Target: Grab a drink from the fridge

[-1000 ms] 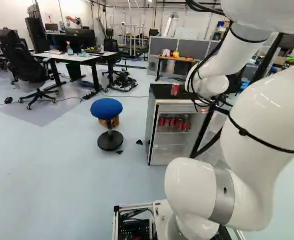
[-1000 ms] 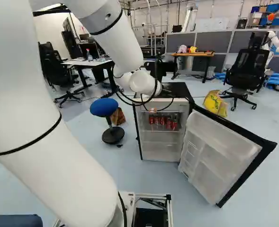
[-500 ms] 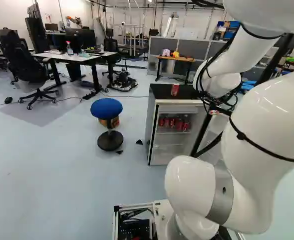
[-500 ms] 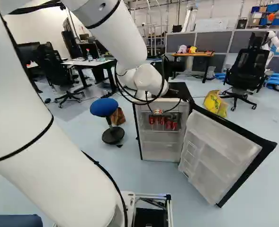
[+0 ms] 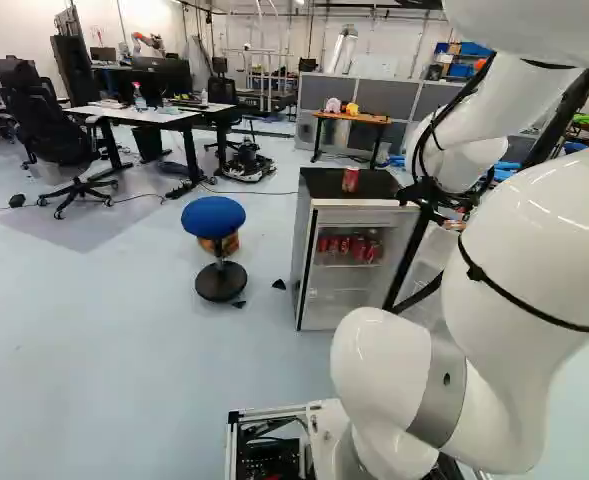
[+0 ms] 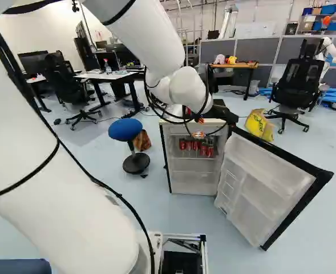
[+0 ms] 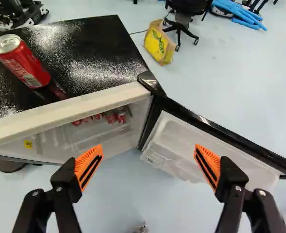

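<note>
Red drink cans [image 5: 349, 245] stand upright side by side on the upper shelf of a small fridge [image 7: 70, 110], under its black top [image 7: 94, 53], where a lone red can [image 7: 24, 63] also stands. The shelf row lies ahead of my gripper [image 7: 148, 150] and off toward the cabinet side, nearer the finger on that side than its partner by the open door [image 6: 259, 188]. My two fingers, orange pads [image 7: 88, 167] facing each other, are spread wide with nothing between them, outside the cabinet and apart from every can. The approach, as I judge it, turns on that offset: I should need to drop below the top's front edge, swing toward the opening and level out, so the pads can straddle one upright can from its sides. Going straight ahead from here could knock the cabinet's front rim or the door by the hinge.
</note>
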